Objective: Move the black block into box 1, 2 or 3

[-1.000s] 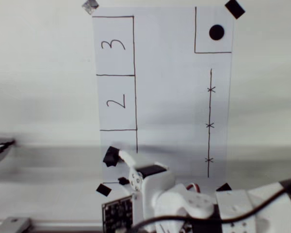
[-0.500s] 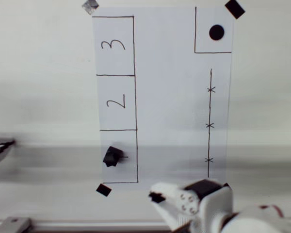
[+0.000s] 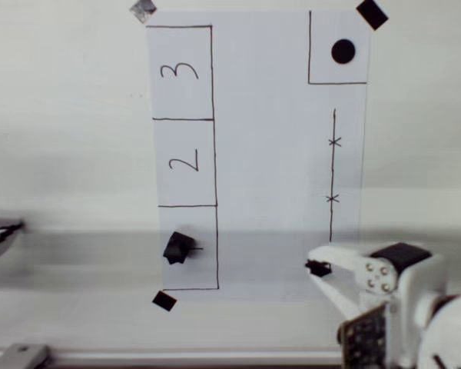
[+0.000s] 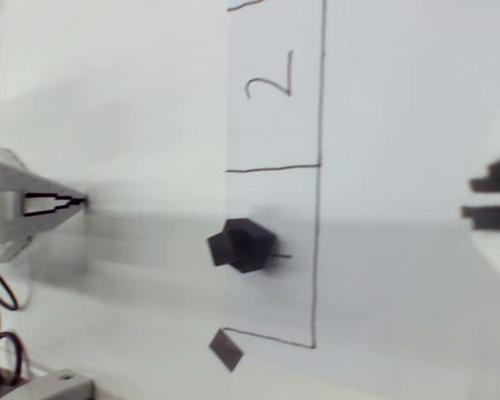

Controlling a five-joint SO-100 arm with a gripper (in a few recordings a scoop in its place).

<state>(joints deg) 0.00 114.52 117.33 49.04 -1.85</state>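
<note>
White arm low at the overhead view's right — gripper (image 3: 320, 267) empty, pointing left.

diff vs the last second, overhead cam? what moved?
The gripper let go of the black block and swung away to the right in the overhead view, ending near the crossed line. The block stayed put in the bottom box, overlapping its left edge. Paper, tape squares and black dot are unchanged.

Open paper (image 3: 269, 154) to the right of the black block (image 3: 178, 247), the tool (image 3: 320, 268) well apart.
</note>
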